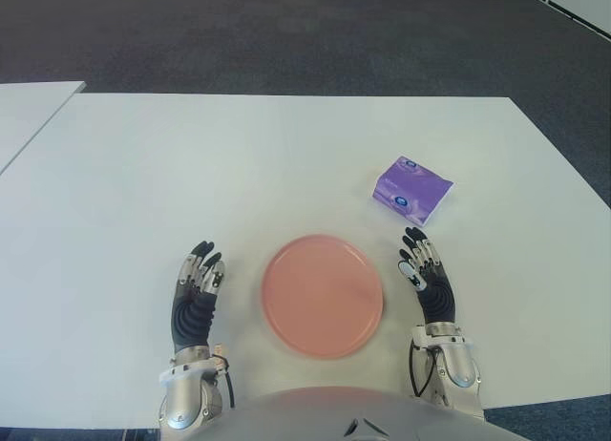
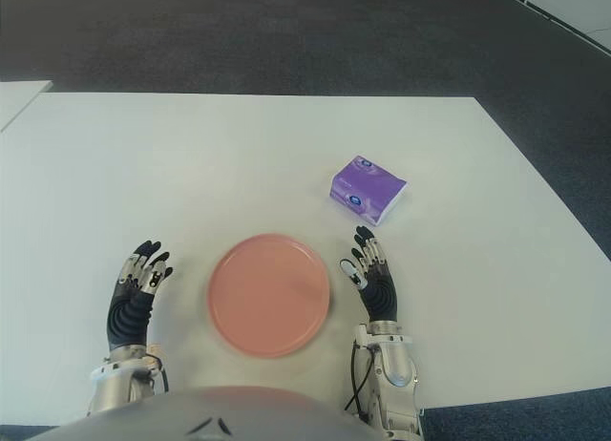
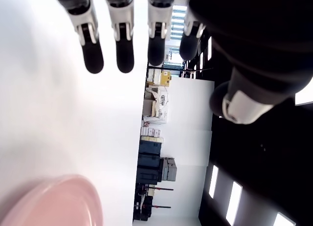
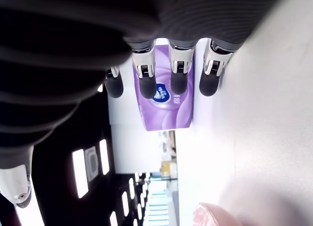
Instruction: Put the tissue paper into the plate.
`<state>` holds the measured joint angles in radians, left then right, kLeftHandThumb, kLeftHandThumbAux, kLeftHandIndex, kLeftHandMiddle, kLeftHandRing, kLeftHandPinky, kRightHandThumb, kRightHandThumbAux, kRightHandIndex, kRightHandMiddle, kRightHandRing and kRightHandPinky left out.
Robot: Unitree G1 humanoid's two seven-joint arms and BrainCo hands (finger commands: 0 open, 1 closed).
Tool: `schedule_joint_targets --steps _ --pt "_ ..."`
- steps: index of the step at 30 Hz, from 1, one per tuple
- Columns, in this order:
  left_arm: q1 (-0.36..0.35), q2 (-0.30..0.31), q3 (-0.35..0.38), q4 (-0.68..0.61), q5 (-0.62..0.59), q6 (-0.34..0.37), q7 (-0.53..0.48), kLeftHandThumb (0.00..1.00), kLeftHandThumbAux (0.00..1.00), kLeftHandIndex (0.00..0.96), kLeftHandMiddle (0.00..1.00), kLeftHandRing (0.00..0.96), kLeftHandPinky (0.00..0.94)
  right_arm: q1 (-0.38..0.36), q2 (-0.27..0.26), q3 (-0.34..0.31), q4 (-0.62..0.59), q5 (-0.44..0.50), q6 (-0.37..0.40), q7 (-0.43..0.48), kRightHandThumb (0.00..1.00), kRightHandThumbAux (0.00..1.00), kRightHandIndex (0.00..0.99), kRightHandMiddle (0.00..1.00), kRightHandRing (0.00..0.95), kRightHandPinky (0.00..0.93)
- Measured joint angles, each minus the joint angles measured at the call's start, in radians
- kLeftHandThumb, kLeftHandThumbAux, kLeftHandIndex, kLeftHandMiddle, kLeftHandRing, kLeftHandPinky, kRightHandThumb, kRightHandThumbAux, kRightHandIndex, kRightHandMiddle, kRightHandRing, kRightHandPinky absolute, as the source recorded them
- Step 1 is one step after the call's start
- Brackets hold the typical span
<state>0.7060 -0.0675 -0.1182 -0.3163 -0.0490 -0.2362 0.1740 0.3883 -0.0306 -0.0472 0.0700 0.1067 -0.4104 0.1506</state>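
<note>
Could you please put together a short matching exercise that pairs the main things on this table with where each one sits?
Things:
1. plate
2. tissue pack
3. left hand
4. right hand

Places:
A. far side of the table, on the robot's right
B. left of the plate, fingers open
C. centre, between the hands
D. right of the plate, short of the pack

Pairs: 1-C, 2-A, 3-B, 4-D

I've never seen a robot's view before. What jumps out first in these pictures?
A round pink plate sits on the white table directly before the robot, flanked by its left hand and right hand, both open with fingers extended. Just beyond the right hand lies a purple pack of tissue paper, outside the plate.
</note>
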Motion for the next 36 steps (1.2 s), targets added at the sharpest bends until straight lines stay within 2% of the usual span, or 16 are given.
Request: schedule_joint_targets --steps 10,17,27,31,36 --pt "-0.002 0.0 -0.004 0.0 0.007 0.0 0.0 0.2 0.539 0.152 0.145 0.174 0.215 0.001 -0.008 -0.001 -0.005 -0.005 0.003 -0.009 0.176 0.521 0.083 0.1 0.044 0.004" --pt "-0.003 0.0 -0.005 0.0 0.009 0.004 0.0 0.202 0.544 0.149 0.142 0.172 0.22 0.03 -0.012 -0.001 -0.058 -0.03 0.031 -0.03 0.185 0.511 0.089 0.119 0.052 0.0" --pt "-0.006 -0.001 -0.007 0.0 0.012 0.007 0.0 0.196 0.542 0.147 0.142 0.178 0.225 0.033 -0.017 -0.017 -0.073 -0.044 0.01 -0.057 0.213 0.542 0.101 0.112 0.051 0.01" --pt "-0.008 -0.002 -0.008 0.0 0.013 0.009 0.0 0.198 0.546 0.148 0.142 0.179 0.228 0.045 -0.006 -0.016 -0.14 -0.078 -0.021 -0.086 0.211 0.568 0.1 0.109 0.056 0.013" --pt "-0.013 -0.002 -0.009 0.0 0.012 0.011 0.0 0.205 0.556 0.146 0.146 0.187 0.246 0.022 -0.013 -0.036 -0.263 -0.265 -0.205 -0.17 0.192 0.588 0.102 0.123 0.086 0.073"
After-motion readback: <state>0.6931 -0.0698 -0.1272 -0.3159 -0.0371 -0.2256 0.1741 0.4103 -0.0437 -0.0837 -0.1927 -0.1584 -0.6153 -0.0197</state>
